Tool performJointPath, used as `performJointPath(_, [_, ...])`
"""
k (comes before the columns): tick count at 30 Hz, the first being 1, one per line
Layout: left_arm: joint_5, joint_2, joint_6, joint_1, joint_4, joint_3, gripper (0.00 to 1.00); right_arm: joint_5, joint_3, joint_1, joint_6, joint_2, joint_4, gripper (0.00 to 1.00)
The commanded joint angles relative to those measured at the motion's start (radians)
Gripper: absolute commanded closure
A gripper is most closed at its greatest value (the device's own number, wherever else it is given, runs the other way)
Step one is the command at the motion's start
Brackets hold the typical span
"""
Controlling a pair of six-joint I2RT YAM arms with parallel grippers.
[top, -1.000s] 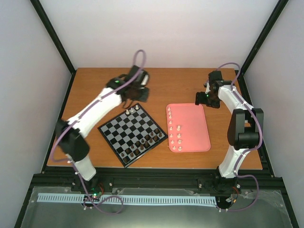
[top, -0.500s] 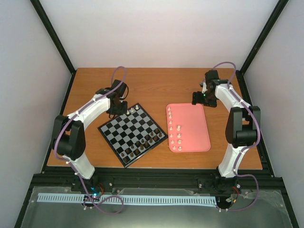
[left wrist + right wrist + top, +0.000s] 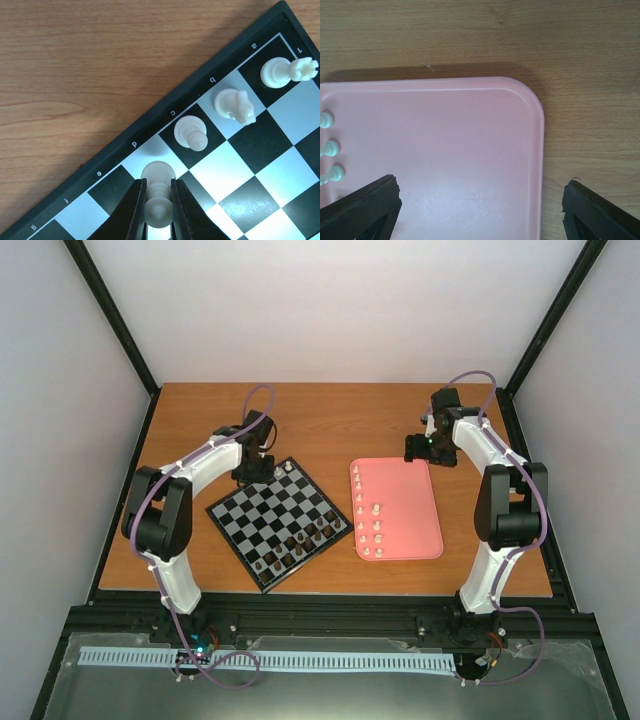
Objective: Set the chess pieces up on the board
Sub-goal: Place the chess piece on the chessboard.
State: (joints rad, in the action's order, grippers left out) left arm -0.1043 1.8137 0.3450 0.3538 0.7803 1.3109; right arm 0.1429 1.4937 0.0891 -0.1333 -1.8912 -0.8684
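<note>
- Toward the left half of the surface, the chessboard (image 3: pixel 238 512) lies turned at an angle, with one corner pointing at the far edge.
- My left tool (image 3: pixel 158 186) is over the board's far-left rim, clenched on a cream piece (image 3: pixel 159 202).
- That piece is upright over the light square beside the letter d. I cannot tell whether its base touches the board.
- Three more cream pieces stand along the same rim row, each on its own square and apart from the others:
  - a round-headed piece (image 3: pixel 191 132) by the letter c
  - a knight (image 3: pixel 235 105) by b
  - a rook (image 3: pixel 287 71) in the corner by a
- Dark brown pieces (image 3: pixel 295 545) crowd the rows along the board's opposite side, the one turned toward the surface's near edge.
- A pink tray (image 3: pixel 410 490) lies on the right half of the surface, right up against the board's corner.
- Small cream chess pieces (image 3: pixel 358 502) stand in two short columns along the tray's left side.
- My right tool (image 3: pixel 480 200) is released, with its fingers spread wide. It hovers above the tray's far-right corner, well apart from the pieces there.
</note>
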Motion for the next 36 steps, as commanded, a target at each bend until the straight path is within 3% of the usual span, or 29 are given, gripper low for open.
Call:
performJointPath(1, [-0.005,0.026,-0.003,-0.003,-0.03,0.041,0.99,-0.009,0.027,0.005,0.014,-0.016,-0.007,0.12])
performJointPath(18, [-0.029,0.073,-0.008,-0.003,-0.038,0.044,0.98,-0.005,0.027,0.004,0.017,-0.028,-0.007,0.12])
performJointPath(36, [-0.027,0.042,-0.023,-0.003,-0.023,0.011,0.76,0.001,0.03,0.005,0.018,-0.03,-0.009,0.12])
